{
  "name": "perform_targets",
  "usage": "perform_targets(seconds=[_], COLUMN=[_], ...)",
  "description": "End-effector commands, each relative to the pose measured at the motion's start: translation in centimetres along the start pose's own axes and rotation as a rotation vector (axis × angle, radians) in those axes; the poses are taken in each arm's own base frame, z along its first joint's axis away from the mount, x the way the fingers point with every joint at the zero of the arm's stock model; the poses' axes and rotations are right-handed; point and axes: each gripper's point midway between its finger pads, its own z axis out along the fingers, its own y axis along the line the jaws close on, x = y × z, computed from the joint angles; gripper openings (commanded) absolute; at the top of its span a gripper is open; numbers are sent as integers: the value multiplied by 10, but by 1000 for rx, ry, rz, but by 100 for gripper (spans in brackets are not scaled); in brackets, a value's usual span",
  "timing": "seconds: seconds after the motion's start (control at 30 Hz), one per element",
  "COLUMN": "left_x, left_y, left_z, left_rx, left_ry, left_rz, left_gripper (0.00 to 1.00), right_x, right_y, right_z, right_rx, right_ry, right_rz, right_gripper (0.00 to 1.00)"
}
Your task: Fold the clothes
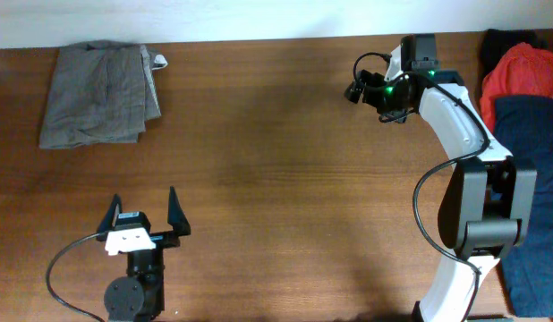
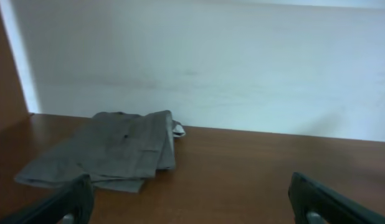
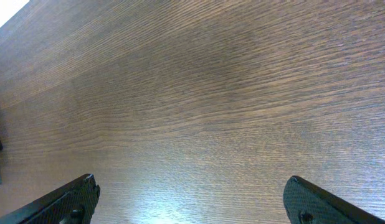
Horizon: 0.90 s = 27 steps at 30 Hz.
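Note:
The grey-olive clothes (image 1: 99, 92) lie folded in a compact stack at the table's far left corner, with a small white tag (image 1: 160, 62) at the top right edge. They also show in the left wrist view (image 2: 108, 151), lying against the white wall. My left gripper (image 1: 143, 209) is open and empty near the front left, well short of the clothes; its fingers frame bare wood in the left wrist view (image 2: 192, 202). My right gripper (image 1: 357, 79) is open and empty at the far right, over bare wood in the right wrist view (image 3: 189, 199).
A red garment (image 1: 524, 72) and a dark blue garment (image 1: 536, 170) lie piled at the table's right edge, beside the right arm's base (image 1: 480, 224). A white wall (image 2: 242, 62) runs along the table's far edge.

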Motion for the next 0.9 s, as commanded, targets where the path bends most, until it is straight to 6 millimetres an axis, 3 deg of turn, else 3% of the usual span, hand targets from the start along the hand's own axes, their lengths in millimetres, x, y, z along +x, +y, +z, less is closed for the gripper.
perform_targets(seconds=[0.0,0.43,0.87], left_x=[11,49,47], left_y=[1,-23,-20], left_z=[-2,-16,-15], left_rx=[7,200,189], left_ry=[2,131,126], left_rz=[-7,205,209], left_gripper=[99,99,99], right_x=[-1,-1,-1], right_y=[-2,-2,-2], right_z=[0,0,0], right_rx=[9,9,9], right_ry=[-4,-4,-4], right_rz=[5,6,5], right_gripper=[99,99,99])
